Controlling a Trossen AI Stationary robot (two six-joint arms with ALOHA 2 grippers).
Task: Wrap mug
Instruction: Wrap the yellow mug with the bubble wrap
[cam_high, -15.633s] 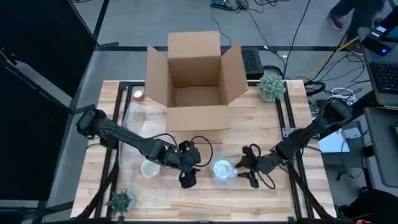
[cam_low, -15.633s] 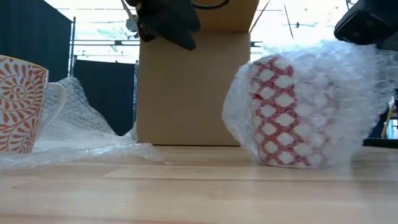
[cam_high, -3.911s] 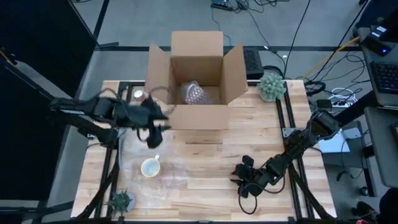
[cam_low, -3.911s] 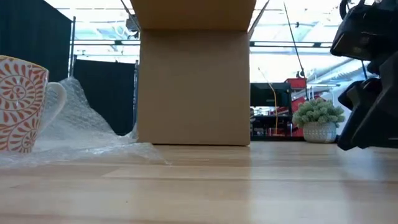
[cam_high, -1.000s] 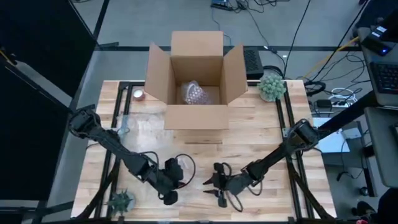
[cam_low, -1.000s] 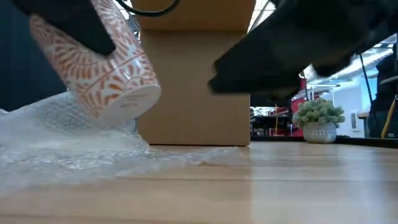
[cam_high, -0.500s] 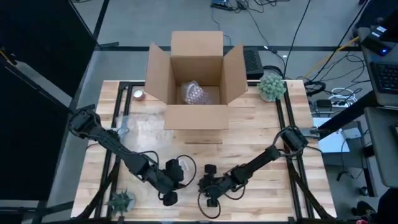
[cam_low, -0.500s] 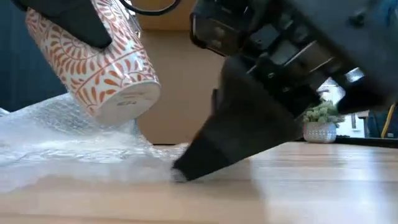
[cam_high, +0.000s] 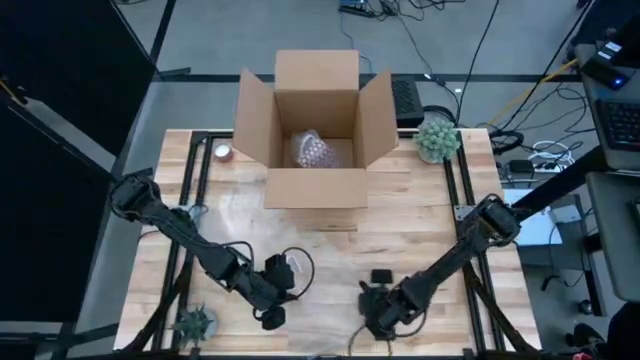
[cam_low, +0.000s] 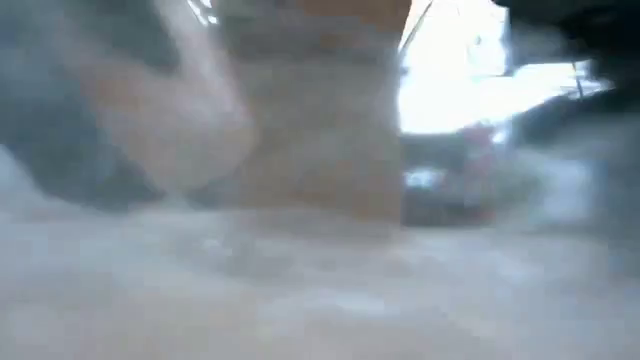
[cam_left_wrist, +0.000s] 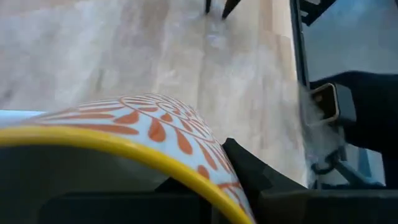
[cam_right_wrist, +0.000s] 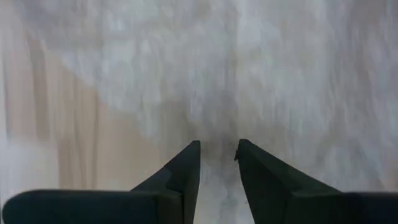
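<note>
Left gripper (cam_high: 280, 290) at the near-left part of the surface (cam_high: 420, 225), pinching the mug (cam_left_wrist: 124, 134); the left wrist view shows the yellow rim and orange leaf pattern filling the frame, dark fingers pressed against the mug wall; in the high view the mug is mostly hidden under the arm.

Right gripper (cam_right_wrist: 217, 155) low at the near edge, right of centre; its 2 fingers nearly pressed together with a thin gap, tips set on the bubble wrap (cam_right_wrist: 261, 68); whether film is caught between them we cannot tell. Low view is smeared; nothing usable there.

Cardboard box (cam_high: 312, 125) at the far side, flaps open, 1 wrapped bundle (cam_high: 312, 150) already inside; 2 small plants, one at the far right (cam_high: 436, 137), one at the near-left corner (cam_high: 194, 322).

We judge the step in hand as bringing mug and wrap together, wrapping not yet begun. To do it well:
- keep the mug firmly pinched, clear of the sheet until the sheet lies flat;
- the right gripper should catch only an edge of the film; thin wrap slips easily;
- set the mug on its side near that edge, so the sheet can fold over and roll;
- keep both arms apart, since they work close together.
</note>
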